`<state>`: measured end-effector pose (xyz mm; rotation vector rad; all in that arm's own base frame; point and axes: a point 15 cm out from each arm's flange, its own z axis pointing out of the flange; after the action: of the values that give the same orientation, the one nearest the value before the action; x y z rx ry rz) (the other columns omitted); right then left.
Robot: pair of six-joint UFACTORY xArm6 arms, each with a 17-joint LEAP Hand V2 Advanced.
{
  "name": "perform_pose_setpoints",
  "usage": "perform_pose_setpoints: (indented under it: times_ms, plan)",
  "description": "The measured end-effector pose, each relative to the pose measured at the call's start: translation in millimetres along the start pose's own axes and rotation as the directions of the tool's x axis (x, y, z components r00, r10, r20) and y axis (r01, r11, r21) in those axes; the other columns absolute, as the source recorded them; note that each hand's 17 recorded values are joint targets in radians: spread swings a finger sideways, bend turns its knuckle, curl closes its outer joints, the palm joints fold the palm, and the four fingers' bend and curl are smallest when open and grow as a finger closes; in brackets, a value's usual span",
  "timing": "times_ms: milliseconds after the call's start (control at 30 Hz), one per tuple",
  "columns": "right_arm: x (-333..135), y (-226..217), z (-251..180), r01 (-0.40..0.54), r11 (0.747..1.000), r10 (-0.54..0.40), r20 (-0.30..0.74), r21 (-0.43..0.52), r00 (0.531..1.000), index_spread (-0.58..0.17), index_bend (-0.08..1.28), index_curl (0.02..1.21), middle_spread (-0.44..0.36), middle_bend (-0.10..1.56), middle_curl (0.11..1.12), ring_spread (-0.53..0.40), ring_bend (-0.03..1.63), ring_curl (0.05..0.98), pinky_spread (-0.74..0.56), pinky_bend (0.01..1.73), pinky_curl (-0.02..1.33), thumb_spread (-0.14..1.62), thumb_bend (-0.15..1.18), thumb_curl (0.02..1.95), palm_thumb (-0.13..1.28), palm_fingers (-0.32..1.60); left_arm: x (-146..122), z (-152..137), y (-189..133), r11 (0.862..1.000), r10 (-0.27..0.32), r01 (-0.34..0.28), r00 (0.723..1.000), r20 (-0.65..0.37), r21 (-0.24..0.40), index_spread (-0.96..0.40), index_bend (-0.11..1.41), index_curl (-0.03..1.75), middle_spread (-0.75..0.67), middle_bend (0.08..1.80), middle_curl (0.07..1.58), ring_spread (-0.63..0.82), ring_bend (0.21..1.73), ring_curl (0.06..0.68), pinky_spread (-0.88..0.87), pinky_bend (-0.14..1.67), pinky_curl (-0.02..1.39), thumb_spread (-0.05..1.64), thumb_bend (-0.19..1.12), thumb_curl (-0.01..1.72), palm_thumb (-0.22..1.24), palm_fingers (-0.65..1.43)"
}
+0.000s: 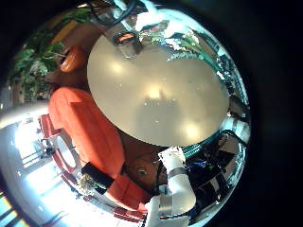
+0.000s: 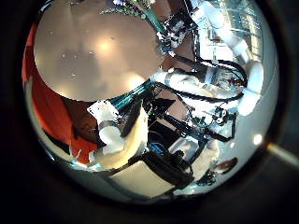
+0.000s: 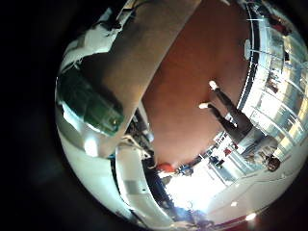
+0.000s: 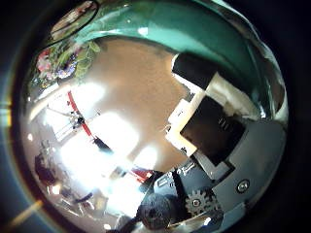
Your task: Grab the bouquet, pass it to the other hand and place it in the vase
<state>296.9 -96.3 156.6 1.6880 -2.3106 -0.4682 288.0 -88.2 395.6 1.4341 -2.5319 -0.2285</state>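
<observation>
The bouquet [image 1: 163, 36], flowers with leafy stems, lies at the far edge of the round table [image 1: 156, 95]. A round vase [image 1: 126, 41] stands beside it. A hand [image 1: 128, 9] hangs over that edge by the bouquet. My left hand [image 1: 175, 194] is high above the table, fingers relaxed, holding nothing. The left thumb side palm view shows the bouquet [image 2: 140, 11] far off and my left fingers [image 2: 117, 131]. The right thumb side palm view shows the bouquet [image 4: 56, 56] close at my right hand [image 4: 209, 102], its green wrapped stems within the bent fingers.
A sofa [image 1: 90, 137] stands beside the table, with a potted plant [image 1: 38, 57] behind it. The other robot arm [image 2: 220, 70] reaches across in the left thumb side palm view. The right little finger side palm view shows the table's edge [image 3: 144, 67] and floor [image 3: 207, 67].
</observation>
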Motion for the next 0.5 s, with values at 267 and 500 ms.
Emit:
perform_pose_setpoints:
  times_ms: [267,500]
  plan:
    - [4.2,-28.5,-39.6,-0.007,0.976,0.008,-0.004,0.219,1.000,-0.445,0.82,0.69,-0.265,1.02,0.84,-0.241,1.31,0.540,-0.29,1.40,0.34,1.00,0.03,0.52,0.97,1.27,-0.5,-6.7,-1.3,1.000,0.002,-0.002,1.000,0.003,0.010,-0.01,0.25,0.44,0.38,0.19,0.32,0.54,0.39,0.199,0.50,0.18,0.23,1.14,-0.02,0.29,0.29,0.18]
    - [44.4,-30.1,-114.6,-0.080,0.875,0.080,0.020,0.477,0.997,-0.352,1.07,0.83,-0.202,1.22,0.88,-0.216,1.39,0.604,-0.22,1.46,0.41,0.94,0.07,0.63,1.11,1.20,-2.6,-9.7,1.3,1.000,-0.005,0.005,1.000,-0.001,0.006,-0.01,0.25,0.44,0.38,0.19,0.32,0.54,0.39,0.199,0.50,0.18,0.23,1.14,-0.02,0.29,0.29,0.18]
